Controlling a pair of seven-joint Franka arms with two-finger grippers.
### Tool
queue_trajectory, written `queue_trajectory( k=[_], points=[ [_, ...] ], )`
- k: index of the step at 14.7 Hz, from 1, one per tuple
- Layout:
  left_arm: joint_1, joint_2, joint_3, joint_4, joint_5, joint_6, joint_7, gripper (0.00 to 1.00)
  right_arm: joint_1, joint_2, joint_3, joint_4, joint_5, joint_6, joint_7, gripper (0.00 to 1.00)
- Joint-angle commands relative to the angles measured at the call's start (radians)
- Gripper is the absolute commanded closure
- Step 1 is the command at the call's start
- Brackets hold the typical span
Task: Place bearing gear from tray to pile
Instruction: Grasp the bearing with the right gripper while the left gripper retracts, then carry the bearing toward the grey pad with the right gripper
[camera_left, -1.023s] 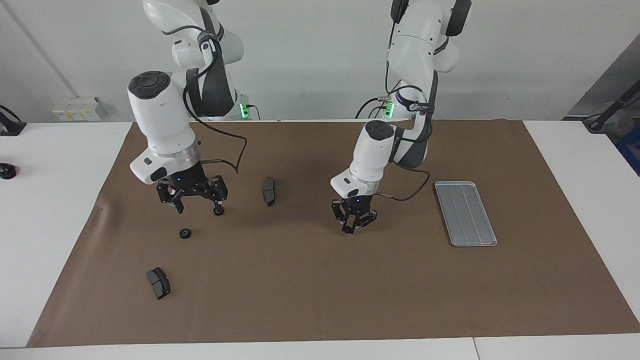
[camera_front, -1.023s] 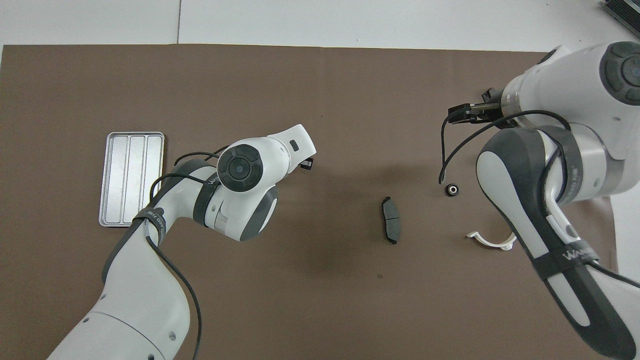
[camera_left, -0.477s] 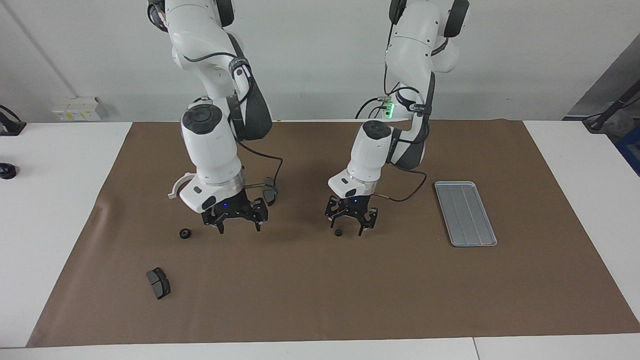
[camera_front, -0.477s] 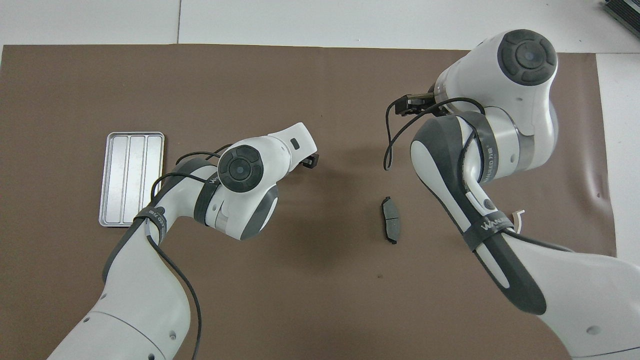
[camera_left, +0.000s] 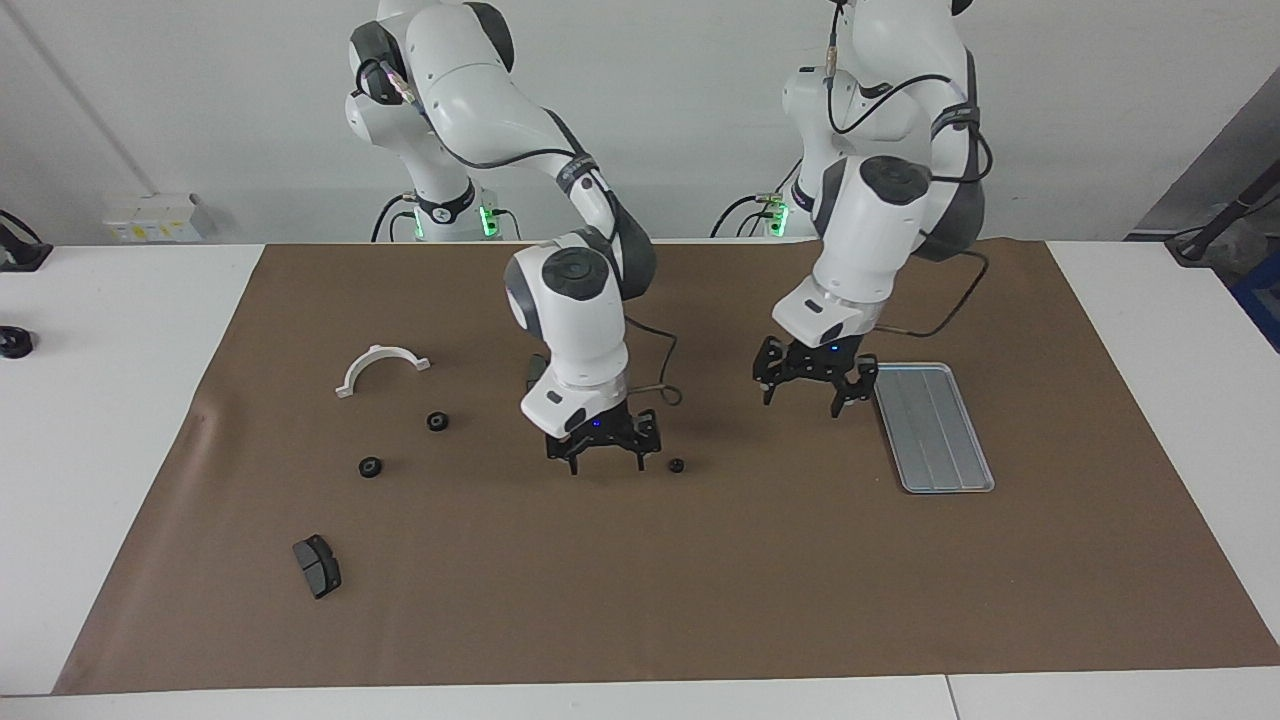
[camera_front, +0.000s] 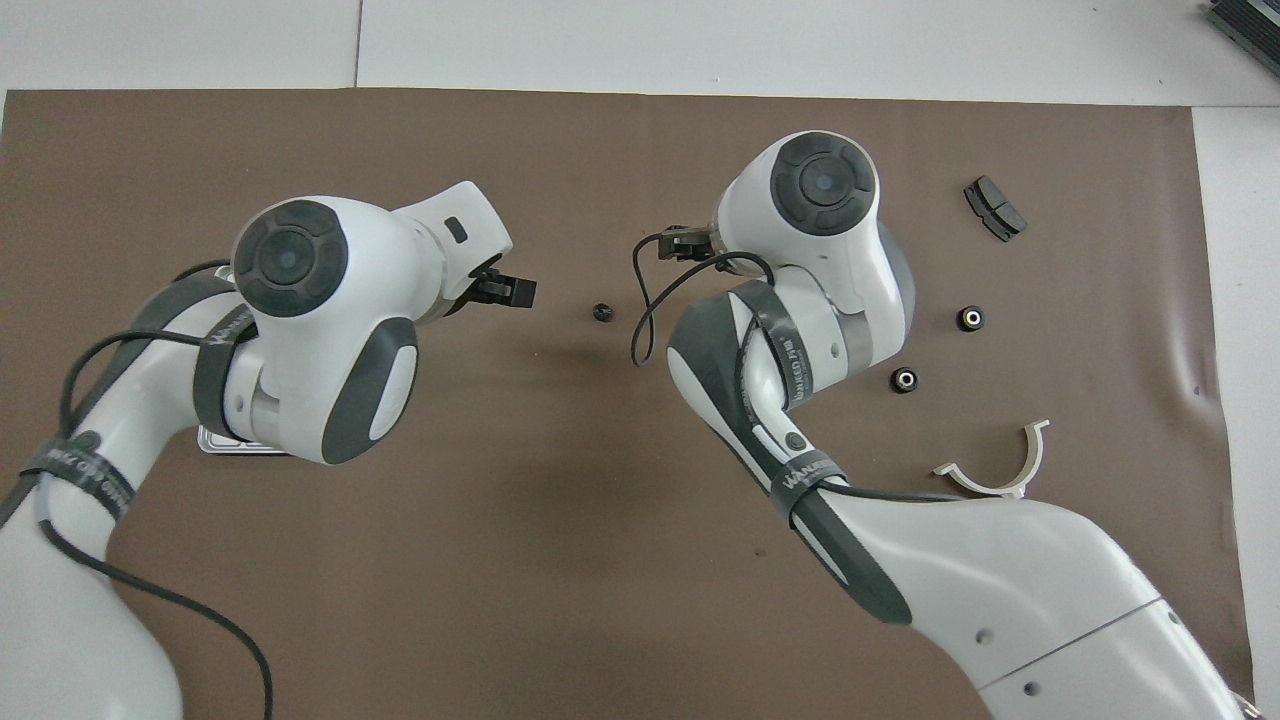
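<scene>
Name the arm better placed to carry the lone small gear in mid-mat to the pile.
Right. Its open pincer hangs low beside the small gear, with the white bracket toward its own end. The left pincer, open, is raised by the tray.

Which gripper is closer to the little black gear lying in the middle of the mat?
The right gripper: it hangs low, just beside the small gear, toward the right arm's end. The left gripper is up beside the tray, clearly farther off.
</scene>
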Motion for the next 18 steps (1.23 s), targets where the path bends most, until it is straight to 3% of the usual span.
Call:
queue_trajectory(
  k=[1,4,6,7,9,12,14,16,18],
  points=[
    [0.096,-0.1,-0.008,-0.021,0.007,-0.135,0.06,0.0,0.05,0.088,-0.002,0.103,-0.039,0.032,0.049,0.0],
    [0.17,-0.169,-0.006,0.006,0.013,-0.283,0.06,0.0,0.087,0.123,-0.002,0.1,-0.081,0.065,0.051,0.0],
    [0.236,-0.163,-0.008,0.102,0.015,-0.416,0.062,0.0,0.09,0.127,0.0,0.096,-0.128,0.051,0.049,0.03],
    [0.262,-0.156,-0.008,0.155,0.016,-0.471,0.062,0.0,0.088,0.127,0.0,0.096,-0.131,0.039,0.049,0.19],
    [0.283,-0.152,-0.008,0.234,0.05,-0.565,0.063,0.0,0.09,0.126,0.0,0.096,-0.13,0.036,0.049,0.41],
    [0.282,-0.155,-0.009,0.324,0.084,-0.692,0.065,0.0,0.091,0.123,0.01,0.093,-0.121,0.037,0.049,0.51],
    [0.283,-0.177,-0.008,0.298,0.076,-0.711,0.066,0.0,0.091,0.124,0.013,0.09,-0.121,0.046,0.049,0.51],
    [0.282,-0.249,-0.008,0.14,0.076,-0.615,0.068,0.0,0.097,0.124,0.02,0.089,-0.119,0.04,0.049,0.51],
    [0.277,-0.275,-0.009,0.074,0.079,-0.541,0.092,0.0,0.102,0.12,0.02,0.074,-0.119,0.042,0.046,0.51]
  ],
)
